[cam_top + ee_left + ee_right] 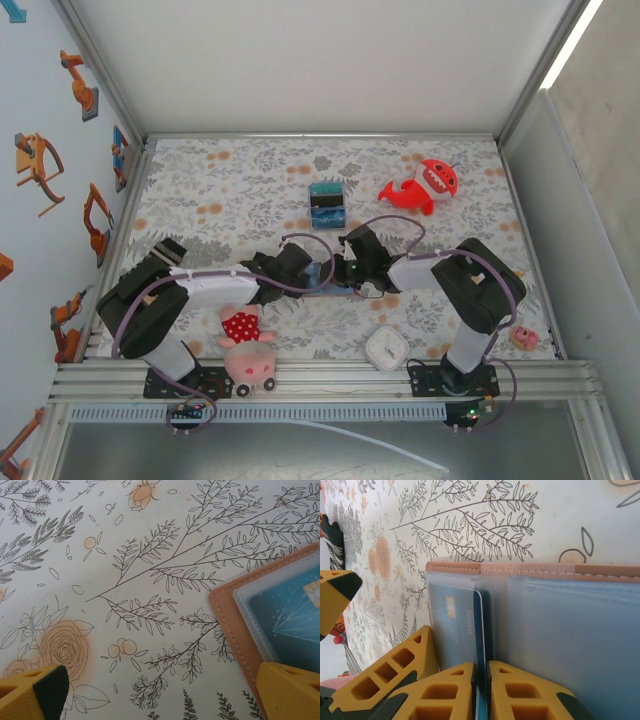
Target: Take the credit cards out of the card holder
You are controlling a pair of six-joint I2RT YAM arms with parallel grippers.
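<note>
Card holder (530,571), blue card (455,630) inside

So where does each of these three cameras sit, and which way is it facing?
Top external: above and behind the arms, looking down on the table; left arm and right arm both show.
Left wrist: on the left arm, looking down at the card holder; the left gripper stands wide open.
Right wrist: low on the right arm, looking across the card holder; the right gripper pinches a blue credit card.
Shared: both wrist views catch the card holder.
</note>
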